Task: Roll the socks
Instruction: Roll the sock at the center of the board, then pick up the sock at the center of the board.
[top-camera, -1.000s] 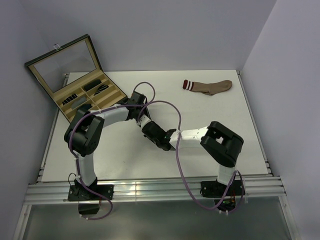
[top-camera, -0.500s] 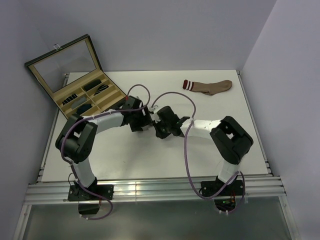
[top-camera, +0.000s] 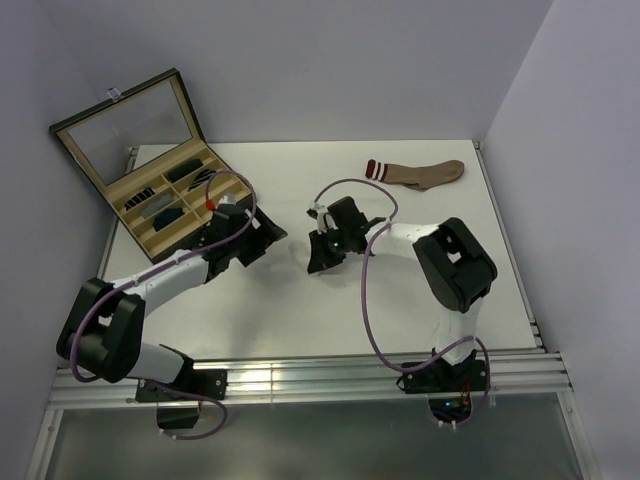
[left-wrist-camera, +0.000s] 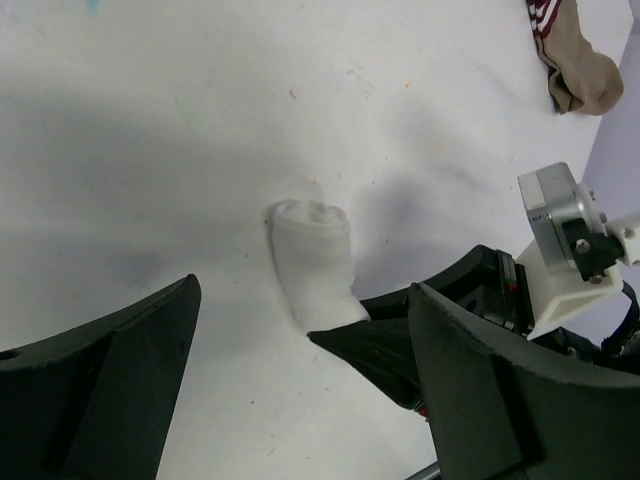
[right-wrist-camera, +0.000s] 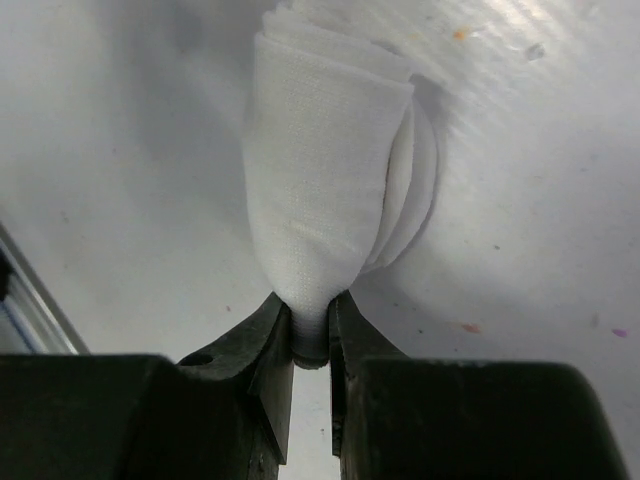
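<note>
A white sock (right-wrist-camera: 330, 170), rolled into a short compact bundle, lies on the white table. My right gripper (right-wrist-camera: 311, 335) is shut on its near end, with the fabric pinched between both fingers. In the left wrist view the same sock (left-wrist-camera: 312, 262) lies ahead, and the right gripper's dark fingers (left-wrist-camera: 385, 345) meet it from the right. My left gripper (left-wrist-camera: 300, 400) stands wide open, apart from the sock and holding nothing. From above, the left gripper (top-camera: 262, 242) is left of the right gripper (top-camera: 314, 266). I cannot make out the sock there.
A tan sock (top-camera: 420, 173) with red and white cuff stripes lies flat at the table's far right, also in the left wrist view (left-wrist-camera: 575, 65). An open display box (top-camera: 170, 200) with dark items in its compartments stands at the far left corner.
My left gripper has opened, let go of the sock and drawn back to the left. The right gripper has turned almost in place with the white sock still pinched.
</note>
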